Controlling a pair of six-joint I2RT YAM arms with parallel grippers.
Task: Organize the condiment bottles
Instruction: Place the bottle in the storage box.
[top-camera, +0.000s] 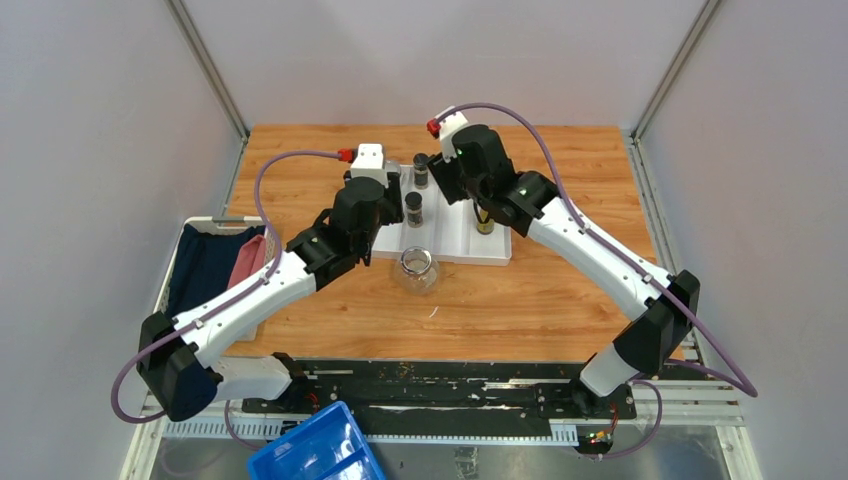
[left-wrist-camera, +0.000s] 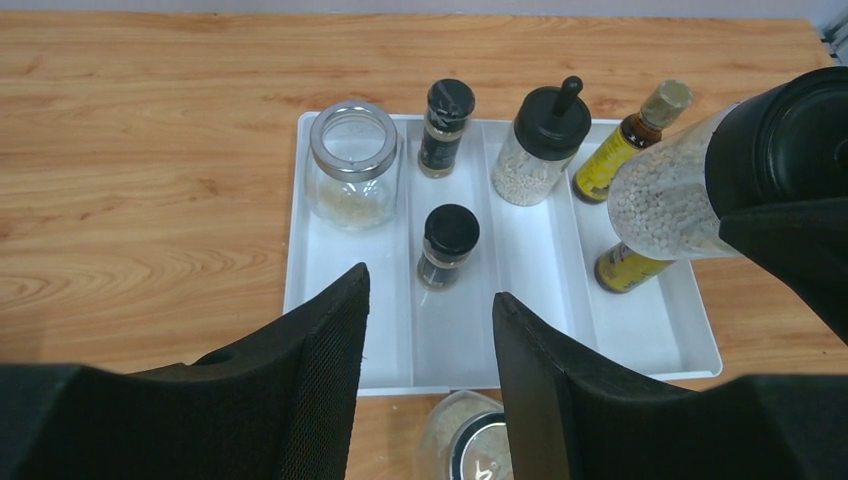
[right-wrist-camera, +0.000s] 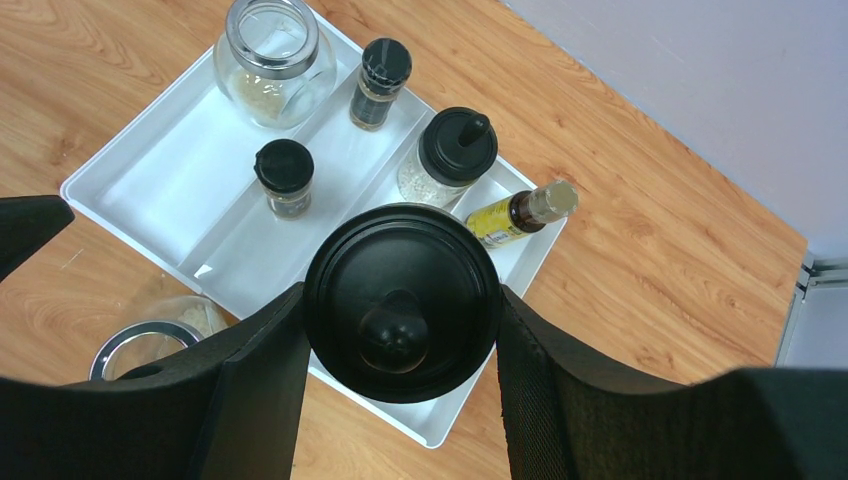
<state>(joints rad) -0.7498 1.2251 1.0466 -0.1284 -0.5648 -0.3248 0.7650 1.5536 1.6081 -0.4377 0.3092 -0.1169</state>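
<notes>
My right gripper (right-wrist-camera: 400, 300) is shut on a round black-capped bottle (right-wrist-camera: 400, 250) of white beads and holds it above the tray's right side; the same bottle (left-wrist-camera: 665, 195) shows in the left wrist view. The white divided tray (left-wrist-camera: 530, 300) holds a clear glass jar (left-wrist-camera: 352, 170), two dark shakers (left-wrist-camera: 445, 125) (left-wrist-camera: 447, 245), another round black-capped bottle (left-wrist-camera: 545, 145) and two yellow oil bottles (left-wrist-camera: 630, 150) (left-wrist-camera: 630, 270). A second glass jar (top-camera: 417, 270) stands on the table in front of the tray. My left gripper (left-wrist-camera: 430, 290) hangs open over the tray's near edge, with nothing between its fingers.
A blue bin (top-camera: 315, 450) sits at the near edge by the arm bases. Navy and pink cloth (top-camera: 215, 260) lies off the table's left side. Metal frame posts (top-camera: 210, 65) rise at the back corners.
</notes>
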